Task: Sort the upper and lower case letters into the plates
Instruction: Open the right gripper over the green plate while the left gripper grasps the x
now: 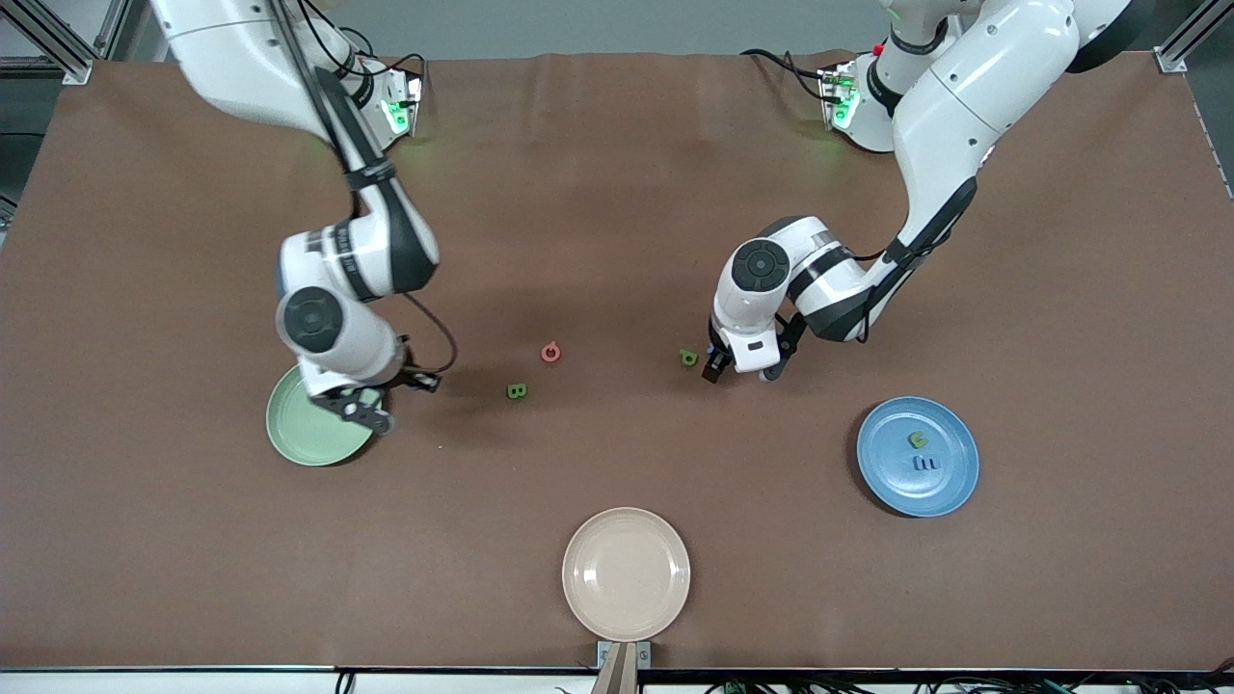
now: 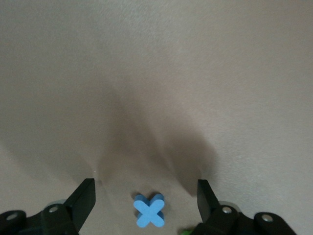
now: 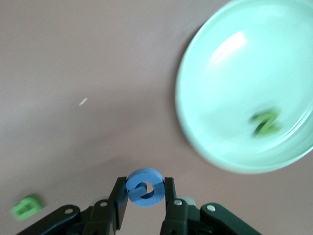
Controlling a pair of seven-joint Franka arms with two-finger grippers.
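Note:
My right gripper (image 3: 145, 182) is shut on a blue round letter (image 3: 144, 187), held over the table just beside the pale green plate (image 3: 230, 98); a green letter (image 3: 266, 122) lies in that plate. In the front view the right gripper (image 1: 362, 413) hangs at the plate's (image 1: 289, 439) rim. My left gripper (image 2: 145, 188) is open low over a blue X-shaped letter (image 2: 149, 210), which lies flat between its fingers untouched. The left gripper (image 1: 740, 374) stands beside a green letter (image 1: 688, 358). The blue plate (image 1: 887, 472) holds a green letter (image 1: 918, 440) and a blue one (image 1: 925, 464).
A red ring letter (image 1: 550, 353) and a green B (image 1: 517, 391) lie mid-table between the two grippers. A cream plate (image 1: 626, 573) sits nearest the front camera by the table's edge. Another green letter (image 3: 27, 206) shows on the table in the right wrist view.

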